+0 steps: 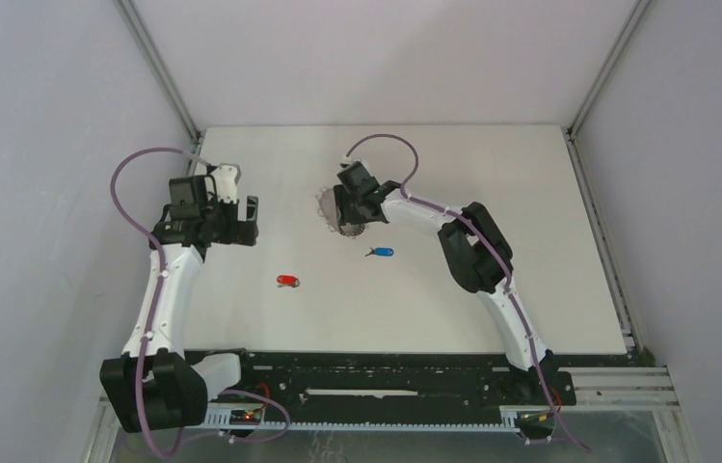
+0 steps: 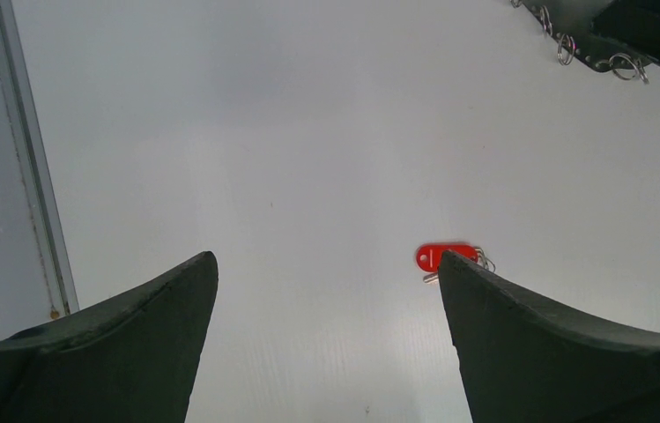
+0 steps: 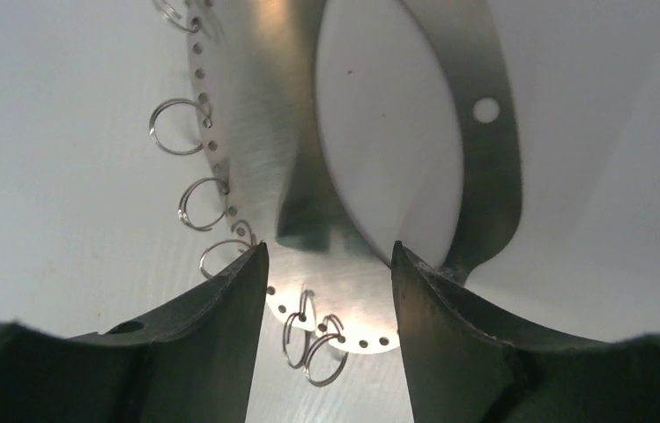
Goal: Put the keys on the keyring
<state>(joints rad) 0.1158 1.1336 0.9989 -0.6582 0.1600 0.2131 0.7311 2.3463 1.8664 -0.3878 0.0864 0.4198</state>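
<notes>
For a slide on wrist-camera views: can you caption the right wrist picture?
Right gripper straddling the perforated band of the keyring, small wire loops along its rim.

Lab enclosure; white table [image 1: 492,309], plain grey walls [image 1: 39,145].

Right gripper [image 3: 326,264] is down over the keyring [image 3: 255,132], one dark finger on either side of its brushed metal band; whether they're pinching it, can't tell. Tiny holes dot the rim, thin wire loops [image 3: 176,128] hang off them, two more dangle between the fingers, white counter [image 3: 62,176] underneath
</notes>
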